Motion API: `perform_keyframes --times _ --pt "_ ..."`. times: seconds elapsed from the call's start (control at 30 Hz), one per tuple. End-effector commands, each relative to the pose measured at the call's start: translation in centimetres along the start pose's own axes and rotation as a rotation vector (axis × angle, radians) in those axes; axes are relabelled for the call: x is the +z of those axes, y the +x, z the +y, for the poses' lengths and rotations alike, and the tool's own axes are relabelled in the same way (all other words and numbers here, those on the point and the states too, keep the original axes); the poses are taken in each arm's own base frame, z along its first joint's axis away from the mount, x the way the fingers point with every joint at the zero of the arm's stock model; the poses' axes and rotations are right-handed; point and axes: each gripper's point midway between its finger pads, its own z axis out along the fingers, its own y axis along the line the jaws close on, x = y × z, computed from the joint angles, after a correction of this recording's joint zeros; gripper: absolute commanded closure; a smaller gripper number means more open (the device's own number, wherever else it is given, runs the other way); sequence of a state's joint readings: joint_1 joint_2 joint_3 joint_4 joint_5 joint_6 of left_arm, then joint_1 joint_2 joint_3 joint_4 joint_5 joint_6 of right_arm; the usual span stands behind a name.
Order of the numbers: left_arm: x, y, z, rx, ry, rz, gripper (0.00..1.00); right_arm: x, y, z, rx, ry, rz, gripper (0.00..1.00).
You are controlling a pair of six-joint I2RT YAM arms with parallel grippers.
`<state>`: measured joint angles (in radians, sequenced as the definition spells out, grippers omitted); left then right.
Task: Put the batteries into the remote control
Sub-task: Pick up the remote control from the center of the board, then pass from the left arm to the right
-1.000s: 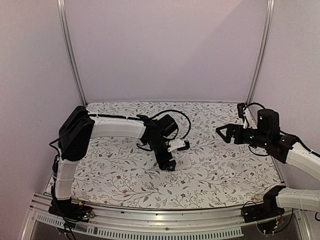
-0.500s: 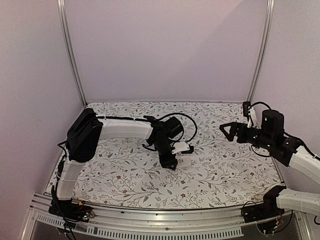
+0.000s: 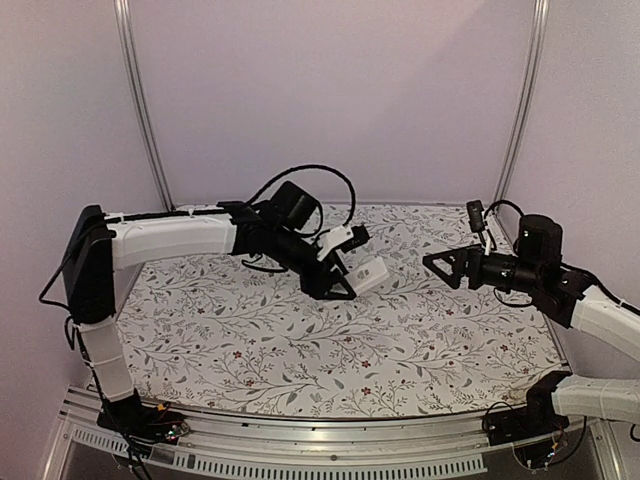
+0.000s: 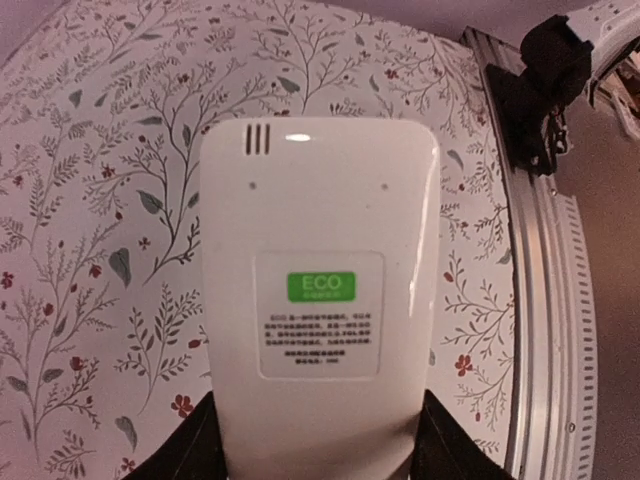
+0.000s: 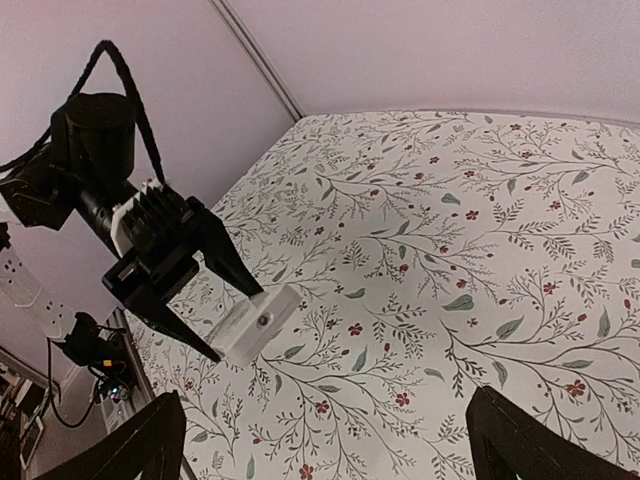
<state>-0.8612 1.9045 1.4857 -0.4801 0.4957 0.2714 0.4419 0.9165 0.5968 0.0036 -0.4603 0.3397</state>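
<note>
My left gripper [image 3: 346, 283] is shut on the remote control [image 3: 368, 277] and holds the slim white handset in the air above the middle of the table, far end toward the right arm. The left wrist view faces its plain back [image 4: 320, 300], which carries a green ECO label. Black fingers [image 4: 190, 455] press both long sides. In the right wrist view the remote control [image 5: 255, 325] juts out of the left gripper [image 5: 232, 322]. My right gripper [image 3: 438, 270] hangs open and empty to the right of the remote, pointing at it. The batteries are out of view.
A floral cloth [image 3: 300, 340] covers the table. An aluminium rail [image 3: 300, 445] runs along the near edge, with the right arm's base [image 4: 550, 80] on it. Upright posts [image 3: 140, 110] stand at the back corners. A black cable [image 3: 300, 175] loops over the left wrist.
The left jaws closed on the remote and lifted it off the cloth, almost straight up. The left arm rose, its elbow moving left. The right gripper shifted slightly left, still open.
</note>
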Motion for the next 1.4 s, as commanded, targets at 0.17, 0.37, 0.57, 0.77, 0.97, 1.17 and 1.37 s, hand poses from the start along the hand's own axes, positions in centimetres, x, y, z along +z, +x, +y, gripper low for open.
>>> perform_keyframes --times 0.17,0.37,0.57,0.77,0.97,1.17,1.37 --pt "-8.6 -8.7 -6.5 0.084 0.281 -0.45 0.68 0.1 -3.4 9.9 -0.109 -0.474 -0.02 0.01" --pt "-11.5 -10.5 -8.9 0.148 0.357 -0.562 0.68 0.0 -3.9 14.6 -0.19 -0.603 -0.01 0.01" --pt "-12.4 -11.0 -10.2 0.162 0.414 -0.597 0.68 1.3 -4.4 16.3 -0.211 -0.622 -0.006 0.01" --pt "-11.9 -11.0 -10.1 0.146 0.418 -0.601 0.68 2.5 -5.0 17.5 -0.221 -0.641 0.0 0.03" --pt "-11.3 -11.1 -9.6 0.127 0.405 -0.598 0.68 2.6 -5.2 18.7 -0.244 -0.668 0.001 0.07" --pt "-10.5 -11.1 -9.0 0.103 0.398 -0.589 0.69 2.9 -5.5 18.7 -0.249 -0.656 -0.005 0.15" --pt "-10.1 -11.2 -8.3 0.086 0.362 -0.588 0.69 3.1 -5.6 18.4 -0.247 -0.631 -0.013 0.28"
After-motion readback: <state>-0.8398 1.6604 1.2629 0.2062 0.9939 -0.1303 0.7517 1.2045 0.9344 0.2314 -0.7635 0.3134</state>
